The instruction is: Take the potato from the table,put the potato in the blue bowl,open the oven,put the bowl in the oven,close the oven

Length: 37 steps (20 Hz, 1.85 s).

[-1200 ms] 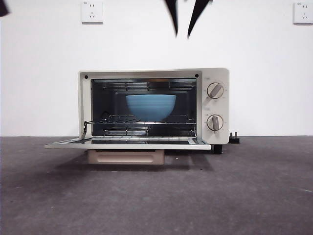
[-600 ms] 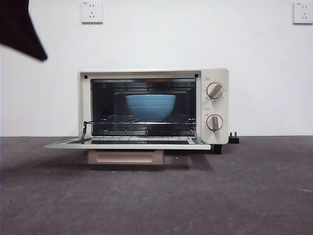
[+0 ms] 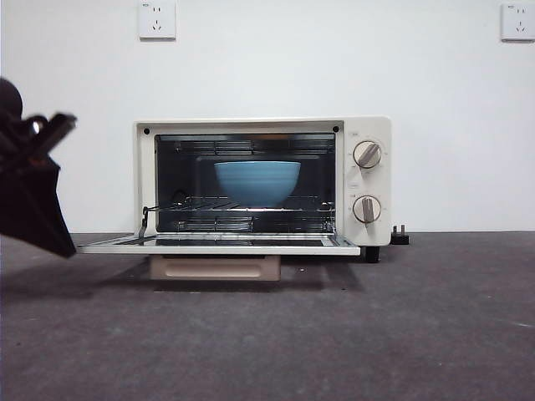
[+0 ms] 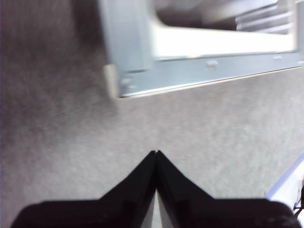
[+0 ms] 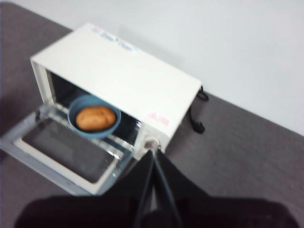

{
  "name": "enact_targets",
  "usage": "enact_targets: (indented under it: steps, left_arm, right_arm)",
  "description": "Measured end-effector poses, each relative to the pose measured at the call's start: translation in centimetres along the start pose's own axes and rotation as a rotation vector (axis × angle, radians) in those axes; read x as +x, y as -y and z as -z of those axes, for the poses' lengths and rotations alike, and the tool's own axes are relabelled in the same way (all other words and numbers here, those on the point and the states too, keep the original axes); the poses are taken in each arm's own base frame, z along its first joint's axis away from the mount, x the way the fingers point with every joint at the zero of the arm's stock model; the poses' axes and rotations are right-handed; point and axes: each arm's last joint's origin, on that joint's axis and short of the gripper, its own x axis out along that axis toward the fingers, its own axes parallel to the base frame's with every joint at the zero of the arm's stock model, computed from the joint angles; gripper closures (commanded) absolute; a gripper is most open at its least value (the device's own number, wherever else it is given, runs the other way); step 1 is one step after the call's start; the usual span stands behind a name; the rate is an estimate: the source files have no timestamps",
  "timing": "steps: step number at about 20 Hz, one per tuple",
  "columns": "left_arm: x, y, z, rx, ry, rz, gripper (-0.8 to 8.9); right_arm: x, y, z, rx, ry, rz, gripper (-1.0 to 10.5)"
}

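Potato (image 5: pixel 96 118) is lying in the blue bowl (image 3: pixel 257 182), and the bowl is sitting on the wire rack (image 3: pixel 242 205) inside the oven (image 3: pixel 262 182), roughly centred in the cavity. The oven is standing on the table (image 3: pixel 334 334) against the white wall (image 3: pixel 334 58), with its door (image 3: pixel 217 246) hanging fully open and lying flat toward the near side, the tan handle (image 3: pixel 216 267) showing below its near edge. Two knobs (image 3: pixel 368 154) are sitting one above the other on the oven's right panel, and a black plug (image 3: pixel 400 236) is lying on the table just right of the oven.

Left gripper (image 3: pixel 38 188) is hovering at the left edge of the front view, just beside the left end of the open door and above the table, not touching it; its wrist camera is showing the jaws pressed together with nothing between them. Right gripper (image 5: pixel 154 156) is hanging high above the oven's right side, looking down on the bowl, and its jaws are likewise closed and empty.
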Motion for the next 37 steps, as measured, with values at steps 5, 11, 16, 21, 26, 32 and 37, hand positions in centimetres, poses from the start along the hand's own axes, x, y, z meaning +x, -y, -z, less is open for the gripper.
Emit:
enact_targets:
  steps: [5, 11, 16, 21, 26, 32, 37]
  left_arm:
    - [0.9, -1.0, -1.1, -0.085, 0.053, 0.005, 8.21]
    - [0.9, -1.3, -1.2, -0.149, 0.076, -0.065, 8.21]
    - [1.3, -1.8, -1.8, -0.187, 0.108, -0.058, 8.21]
    - [2.5, -2.7, -2.2, -0.214, 0.104, -0.017, 8.21]
    - [2.3, -2.7, -2.6, -0.244, 0.136, 0.050, 8.21]
    - [2.0, -2.4, -3.3, -0.254, 0.155, 0.205, 8.21]
    - [1.0, -1.5, -4.8, -0.259, 0.190, 0.265, 8.21]
  right_arm:
    - [-1.6, 0.5, 2.9, -0.032, -0.039, 0.040, 9.5]
    - [-6.2, 2.4, 5.9, 0.007, 0.034, 0.101, 9.5]
    - [-9.5, 3.6, 7.5, 0.099, 0.118, 0.106, 9.5]
    - [-11.6, 4.4, 8.7, 0.181, 0.175, 0.105, 9.5]
    - [-11.9, 4.5, 8.9, 0.213, 0.185, 0.102, 9.5]
    - [-11.9, 4.4, 8.9, 0.231, 0.184, 0.099, 9.5]
    - [-11.9, 4.4, 8.9, 0.242, 0.184, 0.098, 9.5]
